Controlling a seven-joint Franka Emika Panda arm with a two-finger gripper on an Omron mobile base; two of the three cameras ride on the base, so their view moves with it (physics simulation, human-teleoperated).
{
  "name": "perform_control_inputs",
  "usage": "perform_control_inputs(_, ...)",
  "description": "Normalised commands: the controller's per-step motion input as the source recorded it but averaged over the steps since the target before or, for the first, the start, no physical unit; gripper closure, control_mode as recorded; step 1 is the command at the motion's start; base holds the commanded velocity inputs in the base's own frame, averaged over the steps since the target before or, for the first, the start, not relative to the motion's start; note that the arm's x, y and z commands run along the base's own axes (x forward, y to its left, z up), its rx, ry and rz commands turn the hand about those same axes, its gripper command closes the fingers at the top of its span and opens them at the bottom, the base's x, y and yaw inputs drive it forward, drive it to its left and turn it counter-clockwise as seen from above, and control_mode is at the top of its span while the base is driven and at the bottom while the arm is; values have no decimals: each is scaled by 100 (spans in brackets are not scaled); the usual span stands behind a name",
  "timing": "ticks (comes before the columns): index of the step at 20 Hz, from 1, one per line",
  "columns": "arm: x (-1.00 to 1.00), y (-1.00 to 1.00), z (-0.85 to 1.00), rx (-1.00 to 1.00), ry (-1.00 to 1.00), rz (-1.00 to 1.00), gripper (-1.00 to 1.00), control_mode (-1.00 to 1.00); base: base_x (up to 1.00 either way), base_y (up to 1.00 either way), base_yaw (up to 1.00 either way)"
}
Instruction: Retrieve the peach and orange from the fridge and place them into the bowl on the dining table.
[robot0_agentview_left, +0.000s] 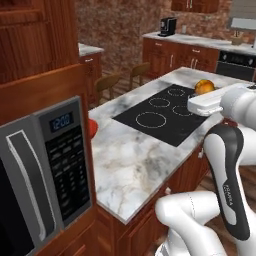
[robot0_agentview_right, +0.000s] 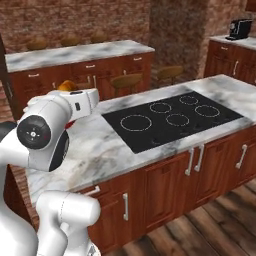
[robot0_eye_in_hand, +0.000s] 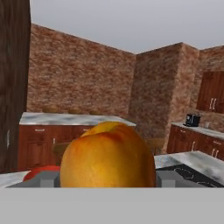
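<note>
The peach (robot0_eye_in_hand: 108, 155) is a round fruit, yellow-orange with a reddish blush, and it sits between the gripper's (robot0_eye_in_hand: 108, 178) two fingers, held up above the dining table (robot0_agentview_left: 135, 160). From the left base camera it shows as a small orange ball (robot0_agentview_left: 204, 86) over the table's black cooktop side. The red bowl (robot0_agentview_left: 93, 128) rests on the marble tabletop near the table's end, low and just beside the peach in the hand camera (robot0_eye_in_hand: 41, 171).

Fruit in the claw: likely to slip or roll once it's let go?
Fruit looks round and smooth, so it probably rolls on the flat dining table. It bulges past the claw tips, so the grip may be marginal.
</note>
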Motion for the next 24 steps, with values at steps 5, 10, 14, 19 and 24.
perform_control_inputs(5, 0, 0, 0, 0, 0, 0, 100, 100, 17, 0, 39)
perform_control_inputs(10, 0, 0, 0, 0, 0, 0, 100, 100, 17, 0, 39)
perform_control_inputs(14, 0, 0, 0, 0, 0, 0, 100, 100, 19, 0, 38)
perform_control_inputs(19, 0, 0, 0, 0, 0, 0, 100, 100, 21, 0, 39)
perform_control_inputs(24, 0, 0, 0, 0, 0, 0, 100, 100, 25, 0, 39)
